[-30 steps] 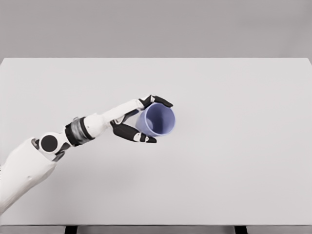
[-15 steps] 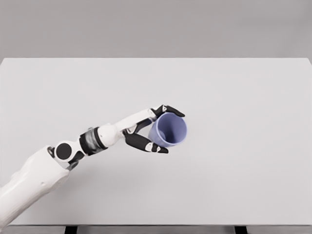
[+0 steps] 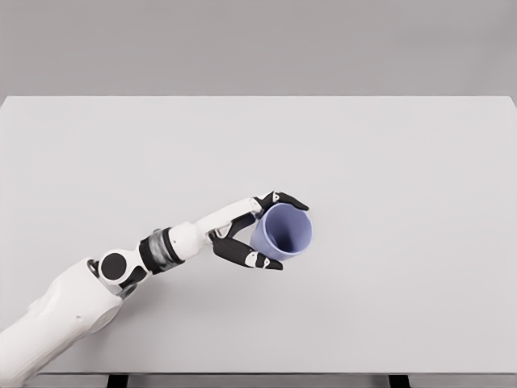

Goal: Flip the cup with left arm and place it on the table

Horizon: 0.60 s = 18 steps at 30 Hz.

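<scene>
- Near the middle of the tabletop [image 3: 388, 162], slightly right of centre, the left hand [image 3: 257, 230] held the cup [image 3: 284, 231].
- Grip: dark fingers [image 3: 284, 200] wrapped over the top of the cup wall, other digits under it; hand closed on the cup, not loose.
- Cup position: beside the hand on its right, over the tabletop; whether it touched the surface could not be told from this single view.
- Orientation: cup tilted, open mouth facing toward the camera and somewhat up, blue interior visible; long axis ran roughly from the hand-side base out toward the viewer, not vertical.
- Progress, as judged: grasp done, flip partway. Remaining: finish rotating until the mouth faces straight up, set the base on the tabletop, release.
- Right arm not visible.
</scene>
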### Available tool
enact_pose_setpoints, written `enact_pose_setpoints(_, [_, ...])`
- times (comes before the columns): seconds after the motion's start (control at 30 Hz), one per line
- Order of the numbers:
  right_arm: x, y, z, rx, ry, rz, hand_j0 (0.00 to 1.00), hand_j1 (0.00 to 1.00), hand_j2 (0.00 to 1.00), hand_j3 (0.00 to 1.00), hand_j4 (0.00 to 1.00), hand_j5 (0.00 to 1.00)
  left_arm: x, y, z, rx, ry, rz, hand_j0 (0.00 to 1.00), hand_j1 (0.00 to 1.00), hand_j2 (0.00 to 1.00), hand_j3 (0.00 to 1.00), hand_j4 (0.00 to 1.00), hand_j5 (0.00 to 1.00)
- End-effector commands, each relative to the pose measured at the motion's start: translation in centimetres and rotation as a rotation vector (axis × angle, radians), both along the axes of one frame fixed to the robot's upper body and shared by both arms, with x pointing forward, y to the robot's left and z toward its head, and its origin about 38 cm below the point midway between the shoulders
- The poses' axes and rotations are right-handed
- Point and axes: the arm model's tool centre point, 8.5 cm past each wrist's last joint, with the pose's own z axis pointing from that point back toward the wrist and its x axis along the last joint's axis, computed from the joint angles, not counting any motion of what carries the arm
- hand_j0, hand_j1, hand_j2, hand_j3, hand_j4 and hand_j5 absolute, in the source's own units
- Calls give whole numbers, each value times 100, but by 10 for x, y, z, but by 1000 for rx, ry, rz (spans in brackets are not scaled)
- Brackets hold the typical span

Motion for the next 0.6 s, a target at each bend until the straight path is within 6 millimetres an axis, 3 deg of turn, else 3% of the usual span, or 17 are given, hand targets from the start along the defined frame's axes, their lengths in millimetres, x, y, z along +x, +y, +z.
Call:
enact_pose_setpoints(0.0, [0,0,0,0,0,0,100,100,100,100,100,100,1,0,-3,2,9,5,66,66,66,66,66,66])
enact_pose_setpoints(0.57, [0,0,0,0,0,0,100,100,100,100,100,100,1,4,-18,27,36,25,72,72,72,72,72,72])
